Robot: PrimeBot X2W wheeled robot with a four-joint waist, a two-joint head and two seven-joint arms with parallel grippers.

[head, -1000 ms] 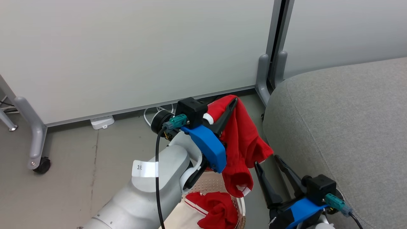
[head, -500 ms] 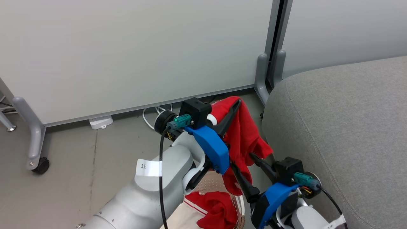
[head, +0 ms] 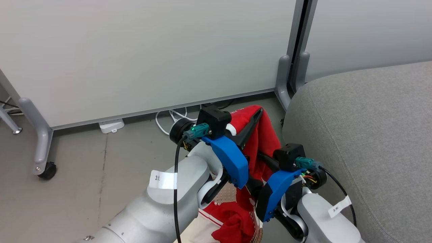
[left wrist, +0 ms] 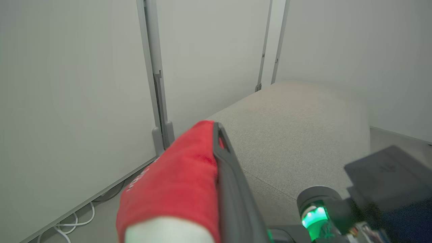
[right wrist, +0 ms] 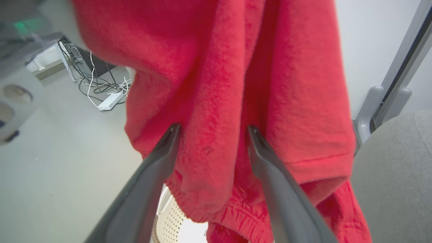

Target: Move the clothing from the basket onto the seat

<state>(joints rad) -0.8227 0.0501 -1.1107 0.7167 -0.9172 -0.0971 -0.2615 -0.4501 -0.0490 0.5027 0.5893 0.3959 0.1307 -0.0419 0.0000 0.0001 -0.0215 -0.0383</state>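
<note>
- Two pieces of soft red fabric clothing with white trim: the hanging red garment dangles clear of the floor from the left gripper, whose dark fingers are pinched together on its top fold. The second red garment lies below in the cream perforated plastic basket.
- The right gripper has its jaws spread wide with a hanging fold between them, nothing clamped.
- To my eye, closing on a thin fold could let the cloth slip. The low hem might catch the basket wall.
- Both wrists sit close, so a careless swing could knock them together.
- The large grey upholstered seat is just to the right, its rounded edge near the cloth and its broad top offering room. The grey partition foot stands behind.
</note>
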